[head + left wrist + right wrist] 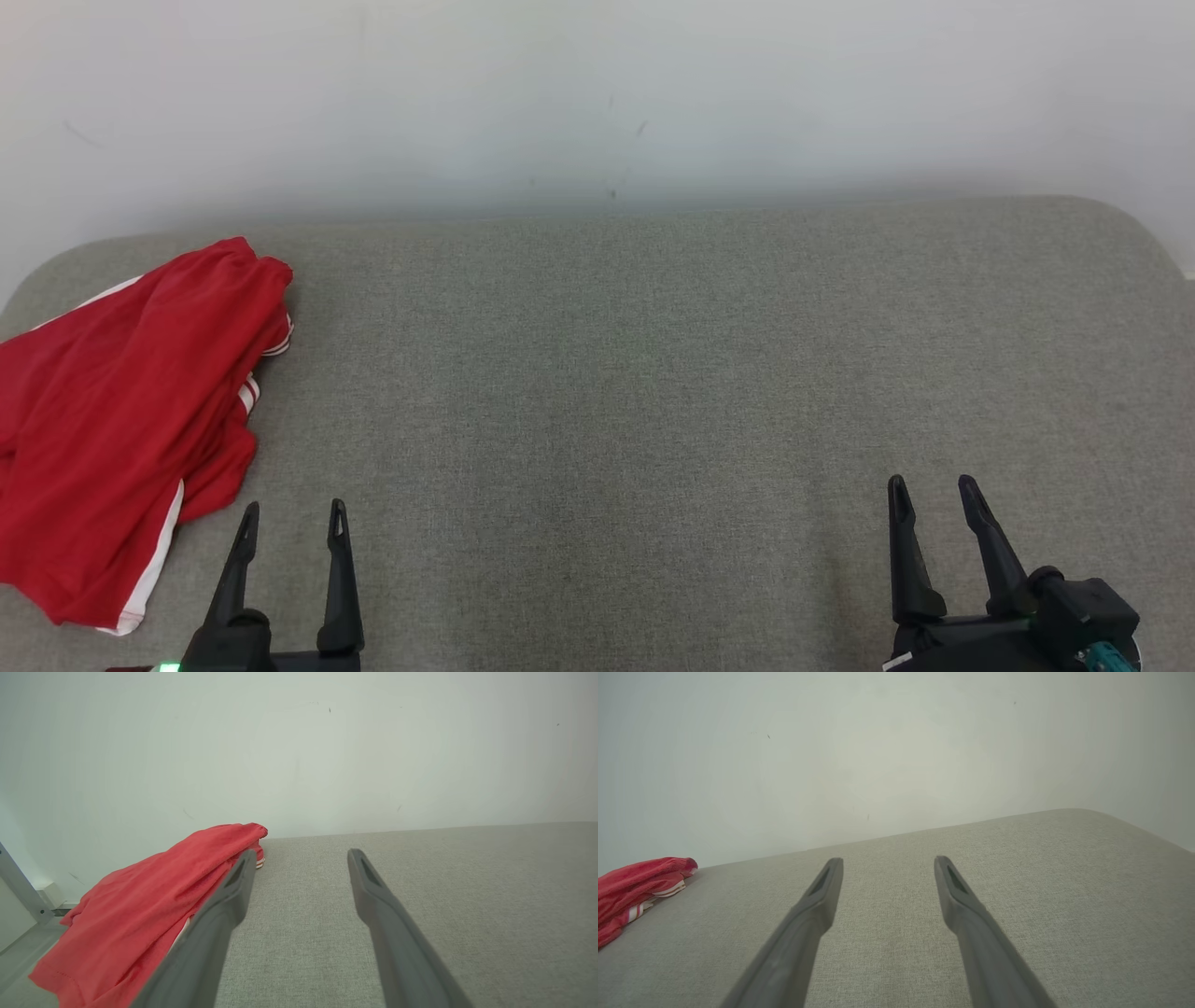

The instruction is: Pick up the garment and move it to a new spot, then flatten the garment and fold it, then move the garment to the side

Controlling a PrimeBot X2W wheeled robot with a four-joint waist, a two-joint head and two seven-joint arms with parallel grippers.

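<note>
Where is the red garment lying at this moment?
In the head view the red garment lies crumpled at the far left of the grey padded surface, just left of the open left gripper, not touching it, and far from the right gripper.

Lower left, the left gripper [293,511]: two long, black, tapered fingers [341,579], with a green light [168,666] at the base. Lower right, the right gripper [932,485]: matching black fingers, chunky black housing, teal connector [1104,653]. In the wrist views, slotted recesses near each fingertip.
</note>
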